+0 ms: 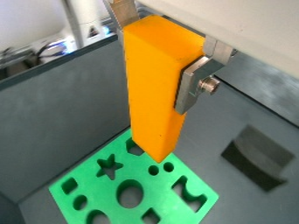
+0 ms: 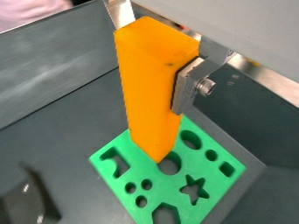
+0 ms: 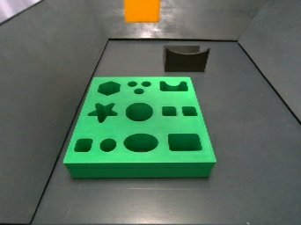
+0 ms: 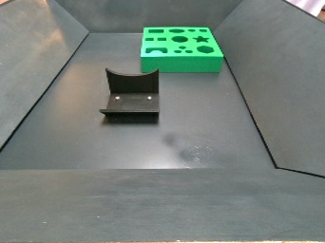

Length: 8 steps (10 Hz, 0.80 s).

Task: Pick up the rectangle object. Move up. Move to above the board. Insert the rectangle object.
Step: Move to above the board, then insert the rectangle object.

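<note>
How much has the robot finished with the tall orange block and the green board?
Done: the tall orange rectangular block is picked up and lifted, clamped in the gripper with silver fingers on its sides. In hand: both wrist views show it hanging above the flat green board with cut-out holes. Left: lowering it into a hole; every hole in the side view looks empty. The dark notched block sits apart.

Tool (image 1: pixel 158 74) high above the board (image 3: pixel 143 125), clamped on the rectangle object (image 1: pixel 158 83); clear air beneath. Only obstacle: the fixture (image 4: pixel 131 95), standing well apart from the board on open dark floor (image 4: pixel 191 142). Sloped bin walls (image 4: pixel 45 66) bound both sides.
</note>
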### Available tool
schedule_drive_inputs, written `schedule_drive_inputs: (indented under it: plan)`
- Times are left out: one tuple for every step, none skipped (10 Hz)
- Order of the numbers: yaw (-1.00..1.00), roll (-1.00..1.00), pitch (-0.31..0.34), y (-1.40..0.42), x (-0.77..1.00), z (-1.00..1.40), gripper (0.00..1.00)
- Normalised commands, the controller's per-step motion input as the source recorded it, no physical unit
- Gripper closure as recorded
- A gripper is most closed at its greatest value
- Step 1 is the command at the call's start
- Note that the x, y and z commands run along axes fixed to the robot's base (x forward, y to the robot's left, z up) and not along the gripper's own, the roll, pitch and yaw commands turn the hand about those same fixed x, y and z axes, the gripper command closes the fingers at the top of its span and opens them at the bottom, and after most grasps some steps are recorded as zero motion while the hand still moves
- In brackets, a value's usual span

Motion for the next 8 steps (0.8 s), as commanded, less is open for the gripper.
schedule_drive_inputs:
  plan:
    - [-0.38, 0.01, 0.152, -0.13, 0.06, 0.06, 1.0]
    - [-0.22, 0.01, 0.135, -0.08, 0.06, 0.04, 1.0]
    - [0.0, 0.12, -0.019, -0.23, 0.0, 0.0, 1.0]
    - [0.0, 0.06, -0.006, -0.11, 0.0, 0.0, 1.0]
    - [-0.01, 0.2, -0.011, -0.37, 0.22, -0.46, 1.0]
    - [-0.06, 0.2, -0.117, -0.47, 0.27, -0.82, 1.0]
    - [-0.06, 0.13, -0.127, -0.49, 0.26, -0.94, 1.0]
    - [-0.07, 0.07, -0.14, -0.5, 0.21, -0.99, 1.0]
